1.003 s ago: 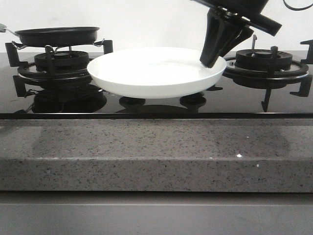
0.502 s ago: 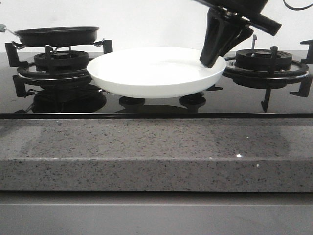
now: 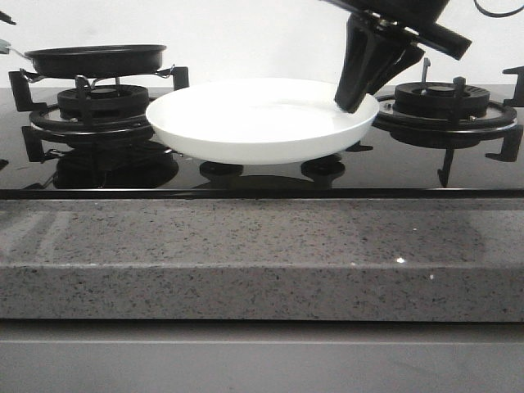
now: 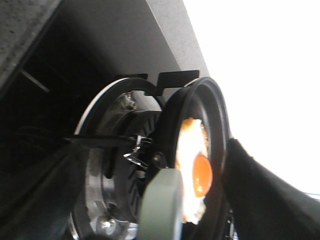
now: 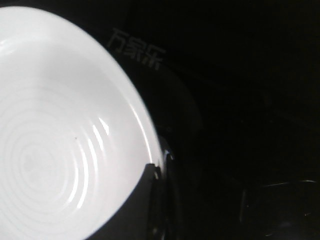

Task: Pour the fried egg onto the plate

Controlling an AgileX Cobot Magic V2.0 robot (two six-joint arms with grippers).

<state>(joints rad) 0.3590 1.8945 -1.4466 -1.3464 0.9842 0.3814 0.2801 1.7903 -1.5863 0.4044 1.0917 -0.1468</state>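
The fried egg (image 4: 189, 145) lies in the black frying pan (image 3: 97, 59), which sits on the left burner; in the front view the pan's wall hides the egg. The pan's grey-green handle (image 4: 160, 205) lies between the wide-apart fingers of my left gripper (image 4: 155, 222), which is open and not touching it. The white plate (image 3: 246, 119) is level over the middle of the cooktop. My right gripper (image 3: 354, 102) is shut on its right rim. One finger (image 5: 135, 210) lies over the inside of the plate (image 5: 55, 140).
The right burner grate (image 3: 446, 110) stands just right of the plate. Two black knobs (image 3: 323, 168) sit on the glass cooktop (image 3: 409, 176) under it. A speckled stone counter edge (image 3: 262, 262) runs across the front.
A dark tip of the left arm has appeared at the far left edge above the pan handle. The plate and right gripper have not moved.
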